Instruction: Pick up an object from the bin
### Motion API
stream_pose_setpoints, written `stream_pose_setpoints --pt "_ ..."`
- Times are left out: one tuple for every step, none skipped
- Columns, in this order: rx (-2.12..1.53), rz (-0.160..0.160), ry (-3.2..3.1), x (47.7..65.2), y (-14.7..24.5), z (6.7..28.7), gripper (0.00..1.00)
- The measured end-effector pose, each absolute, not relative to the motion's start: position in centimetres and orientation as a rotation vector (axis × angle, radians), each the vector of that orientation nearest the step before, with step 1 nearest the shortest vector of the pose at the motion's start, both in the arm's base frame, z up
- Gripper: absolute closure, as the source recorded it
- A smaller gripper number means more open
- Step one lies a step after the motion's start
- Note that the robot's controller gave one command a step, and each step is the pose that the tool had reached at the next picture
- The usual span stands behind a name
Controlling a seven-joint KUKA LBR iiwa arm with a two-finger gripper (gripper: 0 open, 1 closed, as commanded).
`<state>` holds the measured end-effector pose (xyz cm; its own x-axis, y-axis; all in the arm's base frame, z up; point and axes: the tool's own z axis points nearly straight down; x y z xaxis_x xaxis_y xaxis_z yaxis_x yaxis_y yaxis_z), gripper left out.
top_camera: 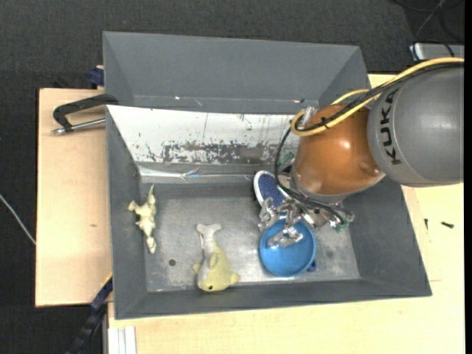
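My gripper (pixel 289 227) is low in the right part of the bin, its metal fingers reaching down into a blue bowl (pixel 286 255) that lies near the front wall. A blue and white shoe-like thing (pixel 265 186) lies just behind the bowl, partly hidden under the gripper. The view does not let me tell how the fingers stand.
A yellow and grey soft toy fish (pixel 212 265) lies at the front middle of the bin floor. A pale yellow toy animal (pixel 146 217) rests against the left wall. The arm's orange cover hangs over the bin's right side.
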<state>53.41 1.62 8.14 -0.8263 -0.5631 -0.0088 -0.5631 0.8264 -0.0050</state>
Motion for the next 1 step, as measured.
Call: stream_pose_setpoints --pt "-0.923 -0.004 2.987 54.82 1.29 21.11 1.0"
